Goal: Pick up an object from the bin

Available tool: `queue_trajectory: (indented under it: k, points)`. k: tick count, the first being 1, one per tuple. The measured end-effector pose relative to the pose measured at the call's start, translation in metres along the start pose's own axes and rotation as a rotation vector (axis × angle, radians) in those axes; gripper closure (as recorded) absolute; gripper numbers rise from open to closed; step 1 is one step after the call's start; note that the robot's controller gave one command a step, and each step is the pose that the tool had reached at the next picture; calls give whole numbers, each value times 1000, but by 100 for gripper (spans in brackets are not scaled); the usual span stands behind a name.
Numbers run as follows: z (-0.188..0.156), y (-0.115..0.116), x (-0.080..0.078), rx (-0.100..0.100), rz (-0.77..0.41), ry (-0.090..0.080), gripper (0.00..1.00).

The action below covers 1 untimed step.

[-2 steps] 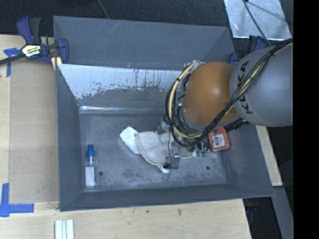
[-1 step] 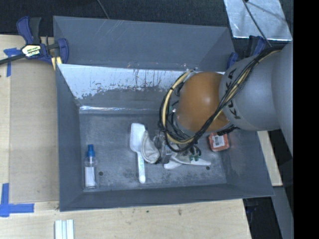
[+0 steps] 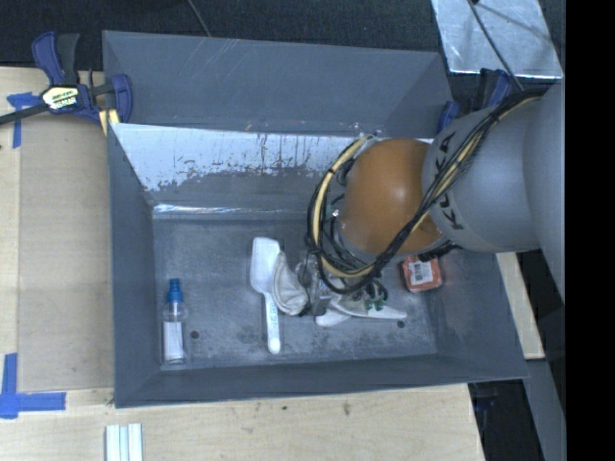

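Currently low at mid-bin (image 3: 135, 257): my pincer (image 3: 309, 280) hangs over the white-grey heap (image 3: 288, 294) beside a white scoop (image 3: 270, 317), likely because pickings cluster there. Open or closed, I cannot tell.

I see the grey metal bin (image 3: 135, 286) with sloped walls and a flat, scuffed floor. On that floor, near the left wall, a small clear bottle with a blue cap (image 3: 173, 321) lies lengthwise, cap toward the far wall, well apart from the rest. Around the middle lies a white long-handled utensil (image 3: 268, 301), touching a crumpled grey-white piece (image 3: 290, 294) on its right. Just beside that rests a flat white and green item (image 3: 370, 307), and near the right wall a small red packet (image 3: 421, 274).
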<state>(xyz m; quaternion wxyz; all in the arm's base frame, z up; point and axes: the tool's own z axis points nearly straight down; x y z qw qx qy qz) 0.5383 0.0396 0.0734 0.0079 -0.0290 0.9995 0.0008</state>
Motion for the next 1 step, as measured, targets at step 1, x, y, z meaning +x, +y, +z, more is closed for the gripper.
queue_trajectory:
  k: [1]
  points:
    - [-160, -1, -4, 1, -6, 7, 100]
